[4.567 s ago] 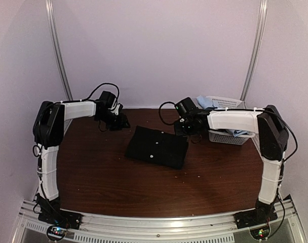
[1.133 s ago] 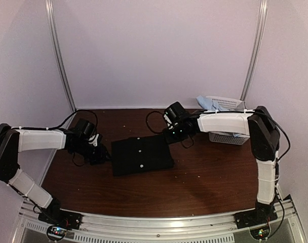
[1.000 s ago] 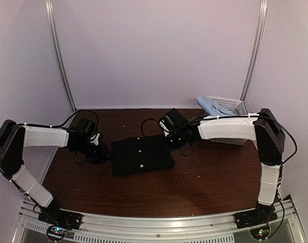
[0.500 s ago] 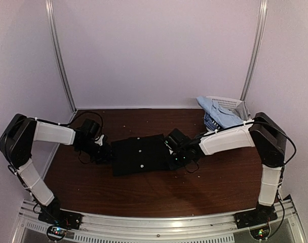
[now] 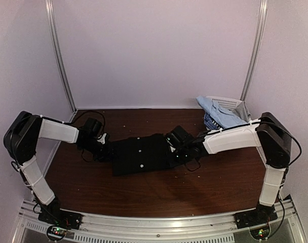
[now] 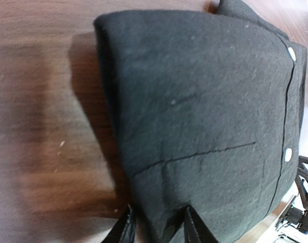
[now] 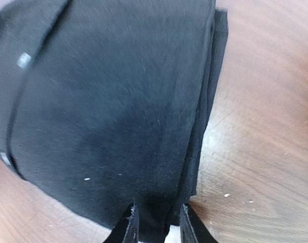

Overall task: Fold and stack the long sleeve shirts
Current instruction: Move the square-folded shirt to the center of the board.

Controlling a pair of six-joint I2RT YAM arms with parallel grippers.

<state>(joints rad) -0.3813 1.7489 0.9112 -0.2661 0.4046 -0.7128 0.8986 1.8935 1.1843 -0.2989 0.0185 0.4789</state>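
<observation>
1. Two sets of fingers, one garment between them. The dark-brown wooden worktop (image 5: 159,195) carries everything.
2. Mid-worktop: the plain black folded cloth shirt with small pale buttons (image 5: 141,154) lies flat as a rough rectangle. Its long axis runs left to right, between the two arms.
3. The left fingers (image 6: 126,229) sit at the shirt's left short end, pointing along that axis. The gap is narrow and the folded edge fills it. Clamped or only straddling: cannot tell.
4. The right fingers (image 7: 129,225) sit at the opposite short end, facing back along the same axis. The gap is again narrow, with layered cloth between. Firmness of hold: cannot tell.
5. Judgement: neither arm is nearer, as each has its own end. The next move depends on both ends travelling together, or the layers will skew.
6. Far right: the white plastic lattice basket (image 5: 231,103) stands well apart from the black shirt. A pale blue collared shirt (image 5: 220,112) is draped over its rim.
</observation>
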